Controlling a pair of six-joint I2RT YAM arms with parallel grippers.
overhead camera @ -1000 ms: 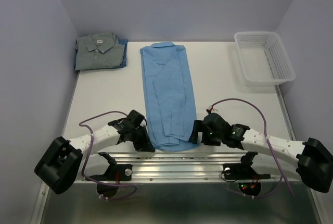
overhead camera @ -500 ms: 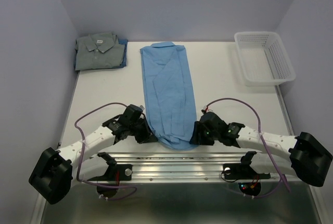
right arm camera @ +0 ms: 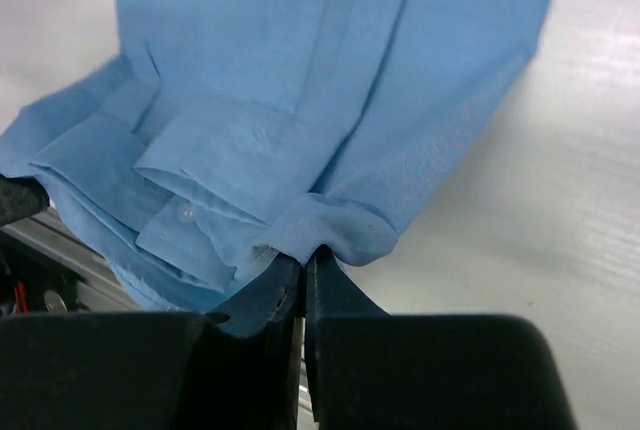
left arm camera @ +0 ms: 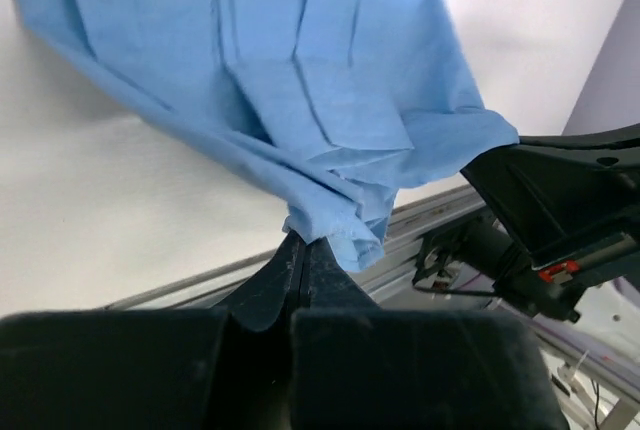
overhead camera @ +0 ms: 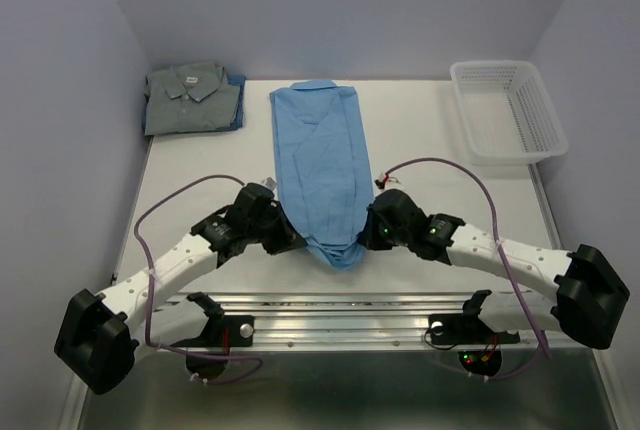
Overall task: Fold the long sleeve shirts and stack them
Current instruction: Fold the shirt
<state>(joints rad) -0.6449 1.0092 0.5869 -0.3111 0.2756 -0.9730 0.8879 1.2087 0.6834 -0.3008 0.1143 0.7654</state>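
I'd call this roughly halfway. The grey-green collared cloth shirt [overhead camera: 190,98] sits folded into a tidy square at the upper left of the top view, with a sliver of something blue peeking out at its right edge.

The light blue button-up cloth shirt [overhead camera: 322,150] lies down the middle of the white table [overhead camera: 430,170] as a long narrow strip, collar at the top. What's left looks like folding it end to end, then stacking it on the pile.

The left gripper [overhead camera: 288,242] is clenched on the lower left hem corner. The right gripper [overhead camera: 370,238] pinches the lower right one, and the hem bunches between them.

The fabric looks thin, soft and matte, in several creased layers, with 1 small white button [right arm camera: 184,212] showing. The white plastic mesh basket [overhead camera: 508,110] sits upper right, well apart.
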